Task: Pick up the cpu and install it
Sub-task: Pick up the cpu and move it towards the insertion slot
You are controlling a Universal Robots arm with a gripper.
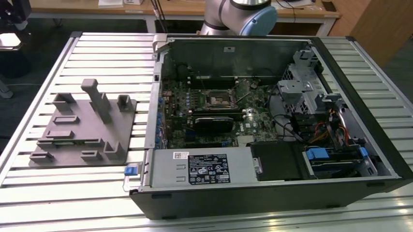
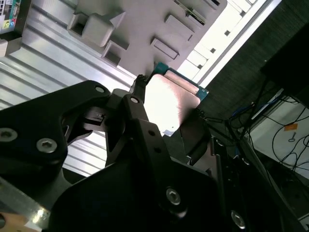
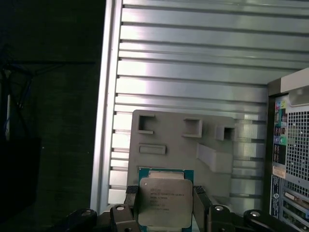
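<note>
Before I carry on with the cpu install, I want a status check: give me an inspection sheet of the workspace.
Surface: slatted metal table, carrying a grey fixture plate and an open computer case.
Job's things: cpu held up over the fixture plate; motherboard socket inside the case.
Clutter: thin green memory stick in a slot of the fixture plate.
Grippers: end effector shut on the cpu, fingers on two opposite edges.
Cables: coloured wire bundle inside the case, towards the exterior view's right.
Surroundings: wooden desk behind the table.
</note>
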